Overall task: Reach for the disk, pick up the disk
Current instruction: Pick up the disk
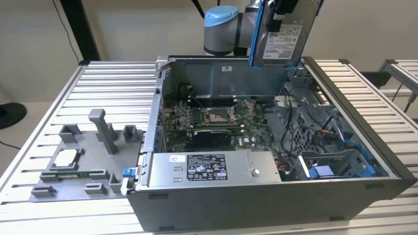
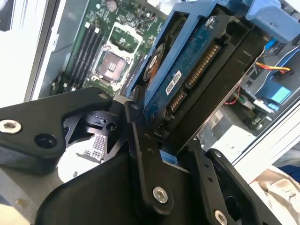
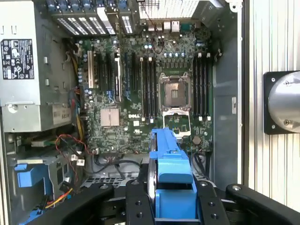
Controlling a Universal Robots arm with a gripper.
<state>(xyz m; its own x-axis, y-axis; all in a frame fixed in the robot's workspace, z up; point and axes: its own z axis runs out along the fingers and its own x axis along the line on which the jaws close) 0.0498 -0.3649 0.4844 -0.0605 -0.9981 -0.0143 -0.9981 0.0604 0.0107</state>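
The disk (image 1: 282,41) hangs upright above the back edge of the open computer case (image 1: 261,200), its white label facing the exterior view and a blue bracket along its edge. My gripper (image 1: 285,11) is shut on its upper end. In the second wrist view the disk (image 2: 187,79) shows its blue circuit-board side, clamped between black fingers (image 2: 140,154). In the first wrist view the disk's blue bracket (image 3: 171,171) stands edge-on between the fingers (image 3: 136,206), high over the motherboard (image 3: 140,93).
Inside the case a long grey metal box (image 1: 209,169) with a black-and-white label lies at the front, and a blue drive bay (image 1: 339,166) with cables sits at the exterior view's right. A grey fixture (image 1: 78,161) holding a small silver chip (image 1: 65,157) rests on the slatted table (image 1: 111,78).
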